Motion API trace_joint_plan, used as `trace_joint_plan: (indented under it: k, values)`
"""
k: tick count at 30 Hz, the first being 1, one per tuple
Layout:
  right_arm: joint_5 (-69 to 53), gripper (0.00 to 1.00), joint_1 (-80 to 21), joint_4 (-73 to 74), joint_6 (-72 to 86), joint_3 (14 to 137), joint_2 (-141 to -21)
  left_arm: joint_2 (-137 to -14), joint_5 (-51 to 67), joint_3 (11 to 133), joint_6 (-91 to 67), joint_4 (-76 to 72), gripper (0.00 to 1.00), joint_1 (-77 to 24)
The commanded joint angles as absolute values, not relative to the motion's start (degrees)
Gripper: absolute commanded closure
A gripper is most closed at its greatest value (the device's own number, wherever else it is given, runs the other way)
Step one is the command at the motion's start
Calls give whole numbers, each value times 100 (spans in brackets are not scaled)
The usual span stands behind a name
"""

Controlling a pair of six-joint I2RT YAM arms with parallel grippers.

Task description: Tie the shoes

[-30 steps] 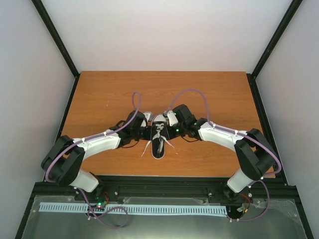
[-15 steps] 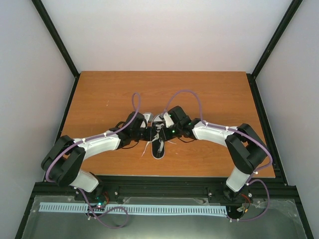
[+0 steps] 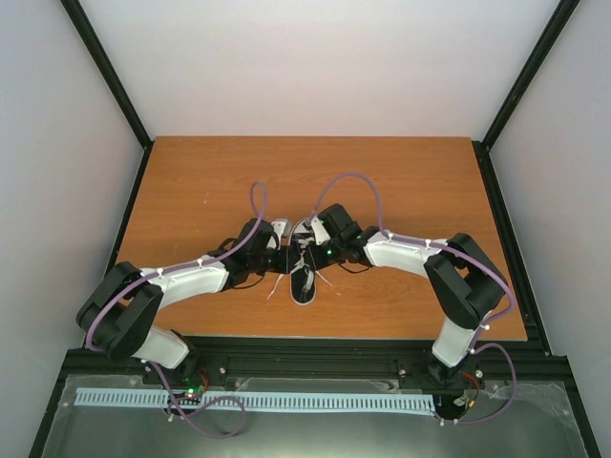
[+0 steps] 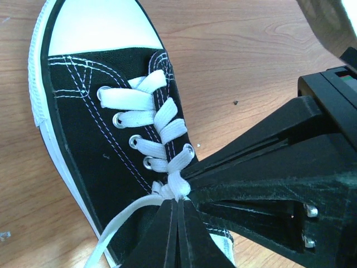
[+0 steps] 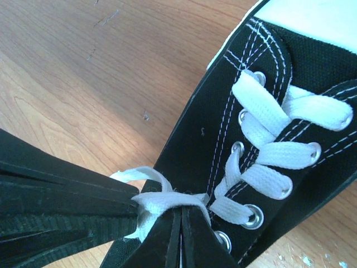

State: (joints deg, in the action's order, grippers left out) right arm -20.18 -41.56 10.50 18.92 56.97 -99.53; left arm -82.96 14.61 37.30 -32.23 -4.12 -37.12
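A small black canvas shoe with a white toe cap lies at the table's middle, toe pointing away from the arms. In the left wrist view the shoe shows its white laces, and my left gripper is shut on a bunch of lace at the lowest eyelets. A loose lace end trails off to the left. The right gripper's fingers come in from the right and meet the same spot. In the right wrist view my right gripper is shut with a lace band drawn across its tip.
The wooden table is ringed by a black frame and white walls. Purple cables arch above both wrists. A black rail runs along the near edge, between the arm bases.
The right arm has lowered its gripper over the shoe's laces. The left gripper has shifted slightly left, and the tips now meet.
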Motion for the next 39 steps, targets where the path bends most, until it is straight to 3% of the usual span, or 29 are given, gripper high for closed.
trace_joint_plan:
  k: [1, 20, 28, 34, 39]
  values:
    - [-1735, 97, -4181, 1109, 1903, 5800, -10142, -8098, 1470, 3667, -3343, -787, 99, -3674]
    - [-1602, 97, -4184, 1034, 2007, 5752, -10066, -8177, 2135, 3441, -3138, -881, 99, -3674]
    - [-1629, 97, -4185, 1019, 2001, 5701, -9993, -7685, 1472, 3619, -3086, -204, 72, -3633]
    - [-1661, 97, -4184, 991, 1989, 5662, -9981, -7822, 1581, 3828, -3409, 60, 66, -3164]
    - [-1679, 97, -4184, 980, 1983, 5660, -9967, -8546, 1983, 4172, -3378, 236, 69, -2951]
